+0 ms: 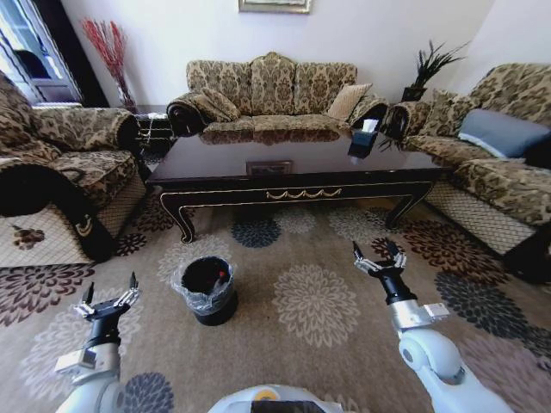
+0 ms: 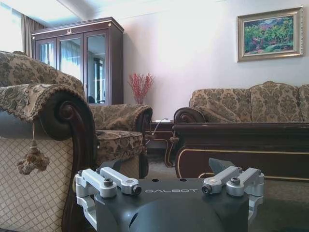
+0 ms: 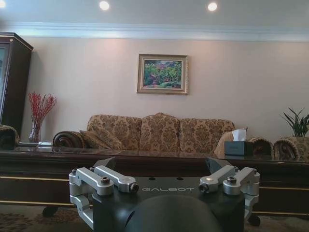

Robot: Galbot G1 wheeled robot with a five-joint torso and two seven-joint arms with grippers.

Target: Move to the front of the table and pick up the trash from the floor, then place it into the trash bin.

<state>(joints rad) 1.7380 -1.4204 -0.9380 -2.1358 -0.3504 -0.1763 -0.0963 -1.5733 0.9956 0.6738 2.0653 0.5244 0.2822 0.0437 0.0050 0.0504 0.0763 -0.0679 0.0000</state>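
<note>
The dark brown table (image 1: pixel 293 163) with gold trim stands ahead across the patterned floor (image 1: pixel 331 348). The black trash bin (image 1: pixel 207 291) with its clear liner sits on the carpet in front of the table's left half. Inside it lies a piece of trash (image 1: pixel 221 278) with a red spot. My left gripper (image 1: pixel 110 301) hovers open and empty to the left of the bin. My right gripper (image 1: pixel 379 256) stands open and empty to the bin's right, nearer the table. The left wrist view has the left gripper (image 2: pixel 169 186) facing the table's end (image 2: pixel 241 145). The right gripper (image 3: pixel 166 186) faces the table's long side (image 3: pixel 43 179).
A patterned armchair (image 1: pixel 60 172) flanks the table on the left, a sofa (image 1: pixel 499 172) with a grey cushion on the right, and another sofa (image 1: pixel 271 95) stands behind. A tissue box (image 1: pixel 364 138) sits on the table. Open carpet lies between the bin and my right gripper.
</note>
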